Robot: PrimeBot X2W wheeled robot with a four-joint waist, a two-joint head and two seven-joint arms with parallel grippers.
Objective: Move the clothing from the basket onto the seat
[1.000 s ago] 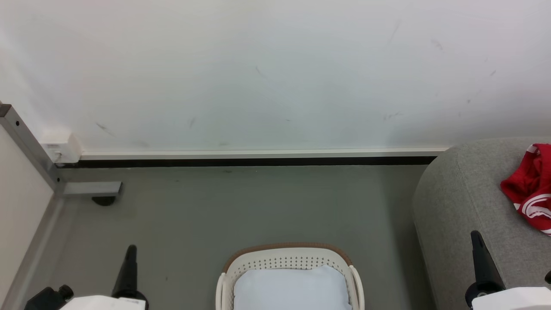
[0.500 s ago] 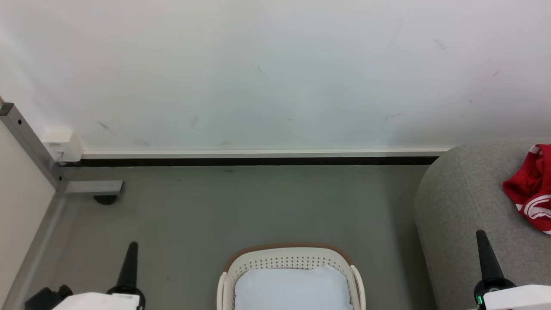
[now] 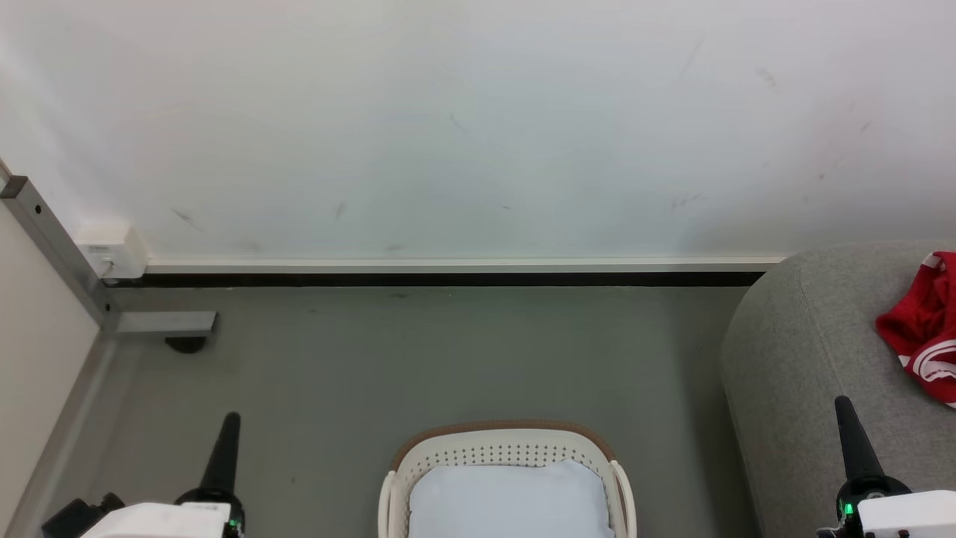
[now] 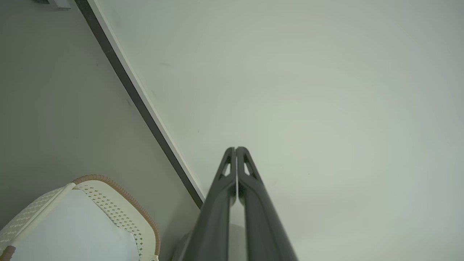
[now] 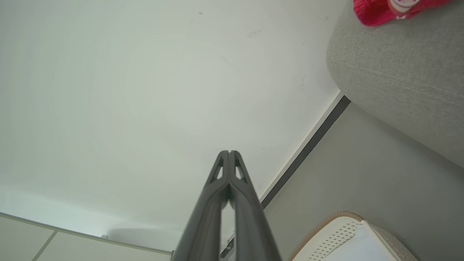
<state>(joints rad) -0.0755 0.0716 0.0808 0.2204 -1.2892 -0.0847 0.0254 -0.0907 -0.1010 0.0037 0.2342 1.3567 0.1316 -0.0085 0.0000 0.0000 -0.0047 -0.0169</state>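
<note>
A pale pad [image 3: 508, 501] lies in the basket [image 3: 500, 431], which stands near and centre on the grey floor [image 3: 418, 359]. The red clothing [image 3: 922, 329] lies on the seat [image 3: 806, 351] at the right, well apart from the basket. The left gripper [image 3: 231, 418] hangs left of the basket and the right gripper [image 3: 844, 403] is in front of the seat. Both have their fingers pressed together and hold nothing. A scuffed white wall [image 3: 478, 127] with a skirting [image 3: 448, 266] stands at the far side, and a metal post [image 3: 52, 239] at the far left.

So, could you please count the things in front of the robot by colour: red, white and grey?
Red: 1, the clothing
White: 2, the basket and the pad inside it
Grey: 1, the seat
Total: 4
</note>
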